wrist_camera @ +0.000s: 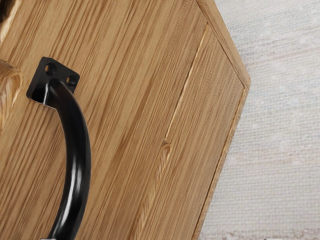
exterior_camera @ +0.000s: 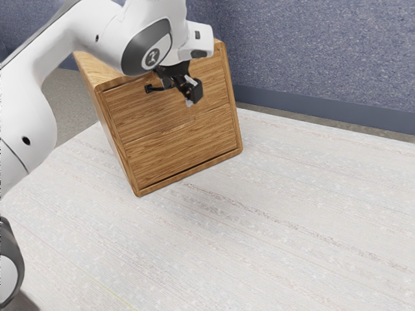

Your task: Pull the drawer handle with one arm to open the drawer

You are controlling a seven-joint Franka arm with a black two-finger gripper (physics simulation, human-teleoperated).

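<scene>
The claw (exterior_camera: 185, 91) is right up against the face of the wooden cabinet (exterior_camera: 91, 68), pressed in at the upper drawer (exterior_camera: 139, 113); the white arm (exterior_camera: 97, 32) crowds in above it and covers the cabinet's top edge there; the dark tip of the claw blurs into the black hardware beneath it, so I cannot tell whether the claw is open or clamped; in the wrist view the drawer handle (wrist_camera: 75, 155) sits just under the hand, a glossy black bow standing off the wood; one end is fixed by a square plate with two screw holes, while the other end is cut off at the frame's edge, so its second mount is hidden; a pale scrap shows where the handle is cut off, too small to name; beyond the handle from the claw, a thin seam splits the upper front from the lower drawer (exterior_camera: 181, 152); both fronts look flush with the frame in the exterior view, no gap showing; what lies inside either drawer is hidden behind the wood; the cabinet stands on the pale grained desk (exterior_camera: 292, 214), which spreads wide below and past the claw; a blue-grey wall (exterior_camera: 311, 45) rises behind the claw and the cabinet.
</scene>
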